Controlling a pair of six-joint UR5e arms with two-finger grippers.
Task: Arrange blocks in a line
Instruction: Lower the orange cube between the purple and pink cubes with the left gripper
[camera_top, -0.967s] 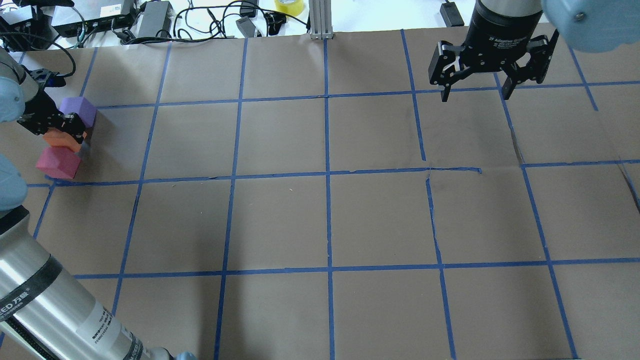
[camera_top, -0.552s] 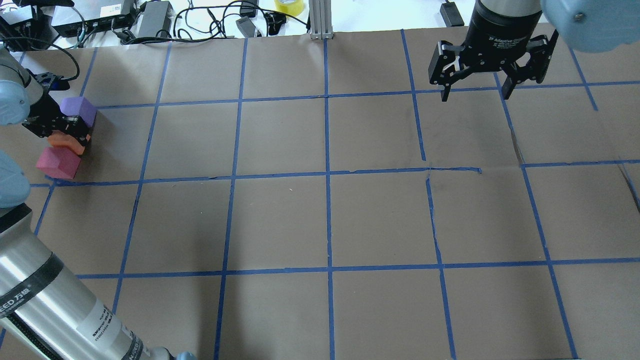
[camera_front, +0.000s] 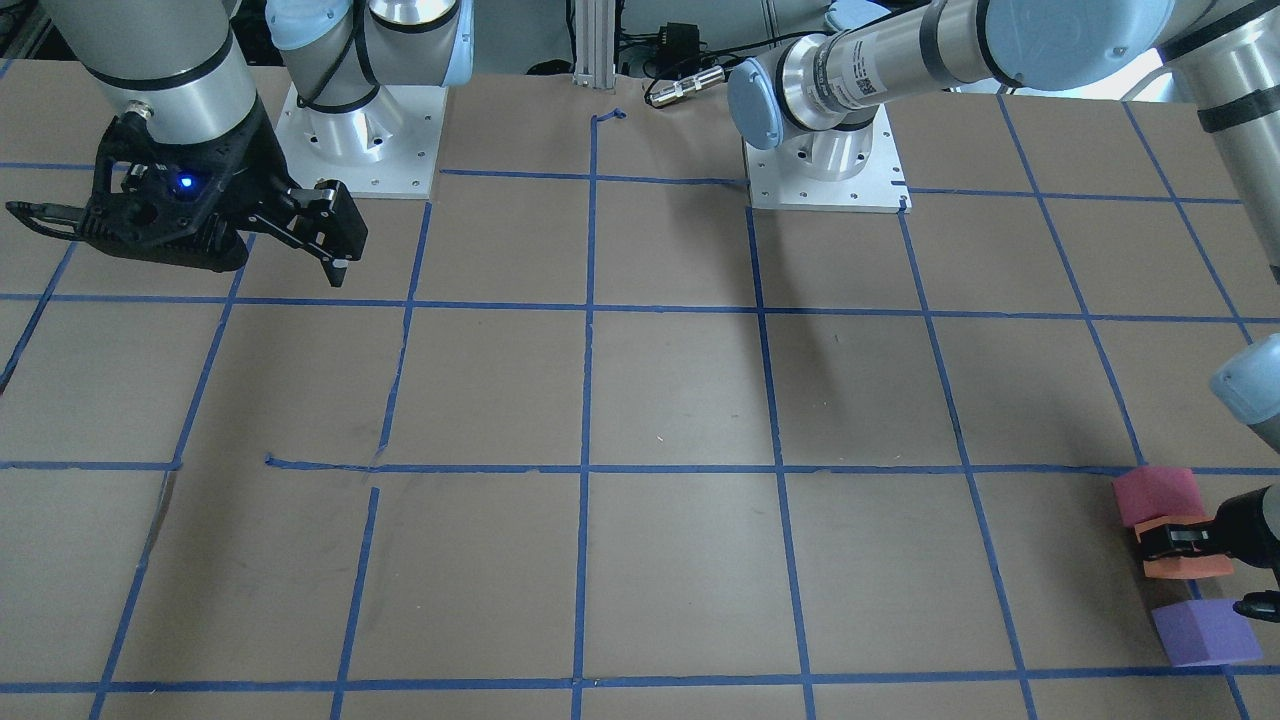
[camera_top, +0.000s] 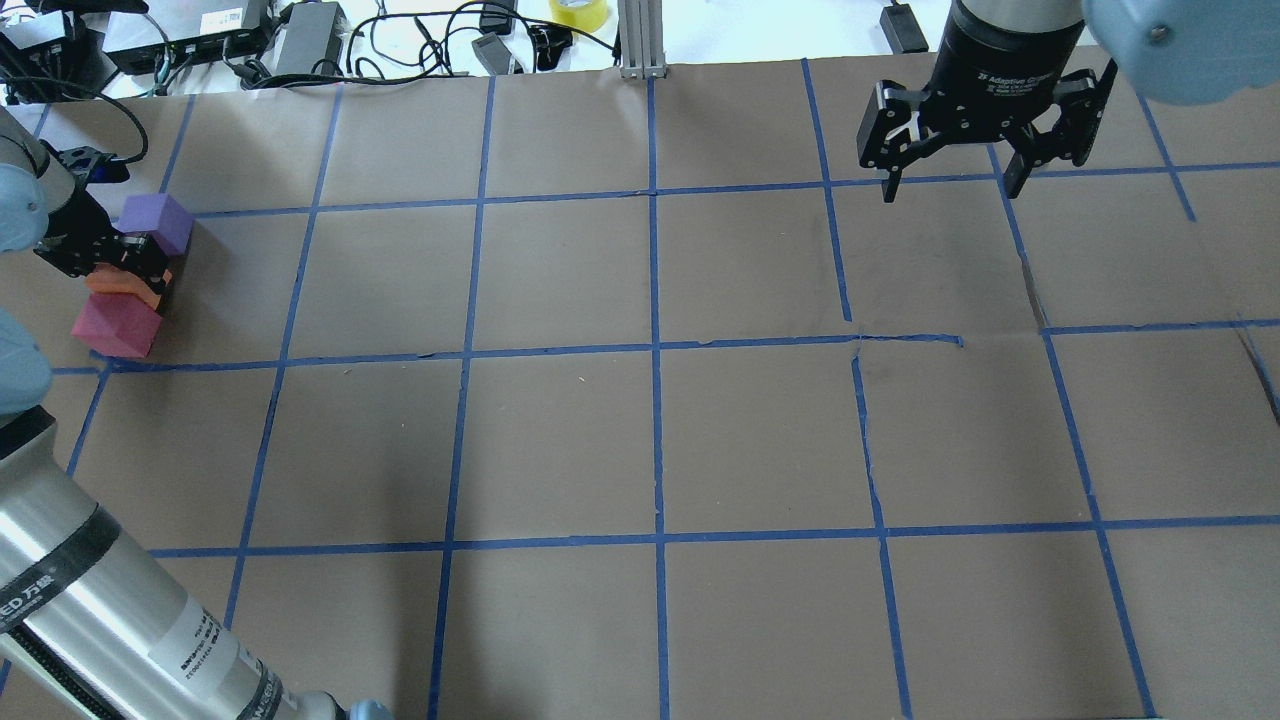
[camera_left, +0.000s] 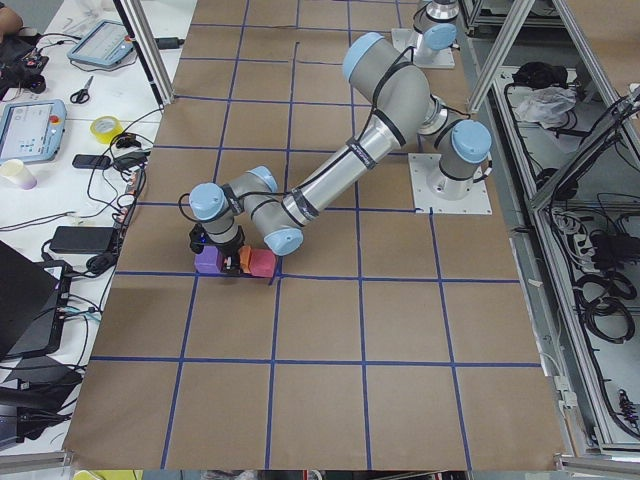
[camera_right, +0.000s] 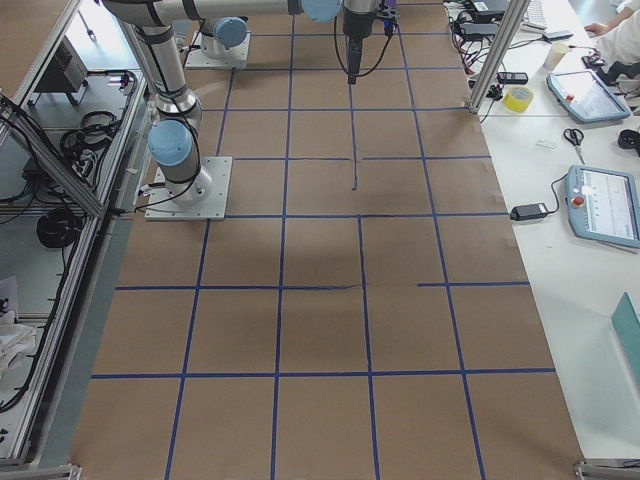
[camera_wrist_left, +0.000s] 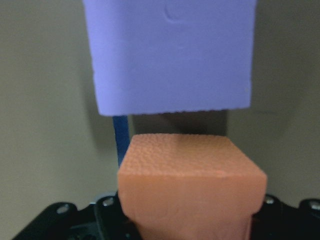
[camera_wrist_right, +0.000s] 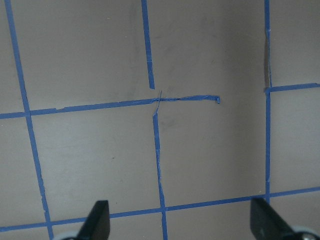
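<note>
Three foam blocks sit in a tight row at the far left of the table: purple block (camera_top: 157, 221), orange block (camera_top: 124, 285), pinkish-red block (camera_top: 114, 328). My left gripper (camera_top: 118, 268) reaches in from the left edge and is shut on the orange block (camera_front: 1187, 566), low over the paper between the pinkish-red block (camera_front: 1155, 494) and the purple block (camera_front: 1203, 633). In the left wrist view the orange block (camera_wrist_left: 190, 185) fills the jaws, with the purple block (camera_wrist_left: 172, 55) just beyond it. My right gripper (camera_top: 950, 190) hangs open and empty at the far right.
Brown paper with a blue tape grid (camera_top: 655, 345) covers the table. Cables, power bricks and a yellow tape roll (camera_top: 579, 12) lie beyond the far edge, near a metal post (camera_top: 640, 40). The right wrist view shows only bare grid between the open fingertips (camera_wrist_right: 97, 220).
My left gripper has stayed in about the same place with the orange block in it. The purple block has not moved. The right arm has not moved.
</note>
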